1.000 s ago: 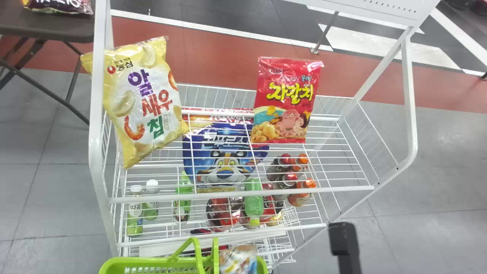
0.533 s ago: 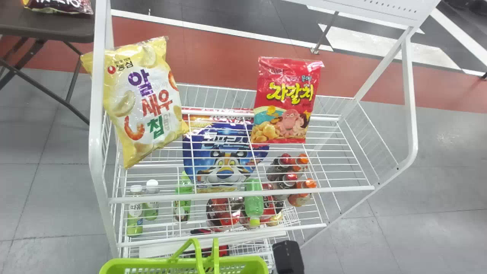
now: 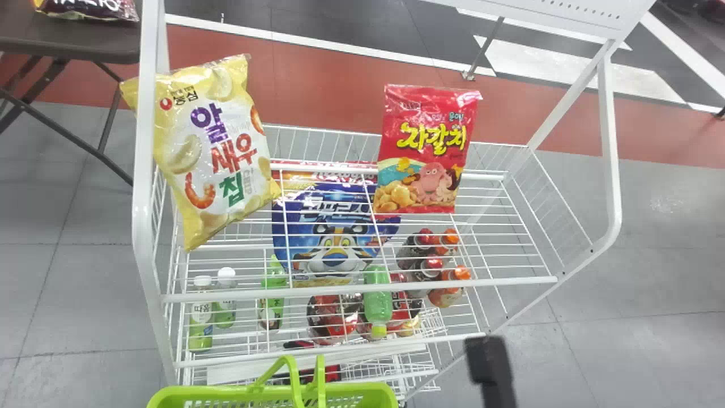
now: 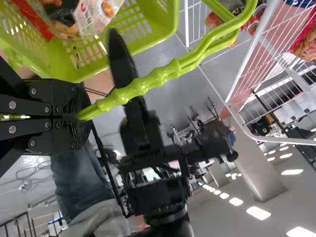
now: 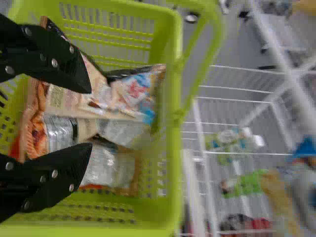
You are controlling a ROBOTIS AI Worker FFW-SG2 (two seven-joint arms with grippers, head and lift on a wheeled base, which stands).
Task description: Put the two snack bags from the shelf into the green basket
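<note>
Above the green basket (image 3: 215, 391), a black part of my right gripper (image 3: 487, 362) shows to its right in the head view. In the right wrist view my right gripper (image 5: 91, 118) is open over the basket, its two fingers wide apart above snack packages (image 5: 98, 98) lying inside. My left gripper (image 4: 81, 114) is shut on the basket's green handle (image 4: 153, 79). A yellow snack bag (image 3: 209, 153) leans at the left of the upper shelf (image 3: 487, 226); a red snack bag (image 3: 427, 150) stands farther right. Neither bag touches a gripper.
The white rack's posts (image 3: 144, 198) rise at both sides. Below the upper shelf are a blue tiger-print bag (image 3: 334, 232), a green bottle (image 3: 378, 300) and orange-capped bottles (image 3: 447, 292). A dark table (image 3: 68, 42) stands at the far left, a bag on it.
A package seen over the basket's right side a second ago has gone down out of the head view. My right arm swung left, then back right. Shelf bags and basket look unmoved.
</note>
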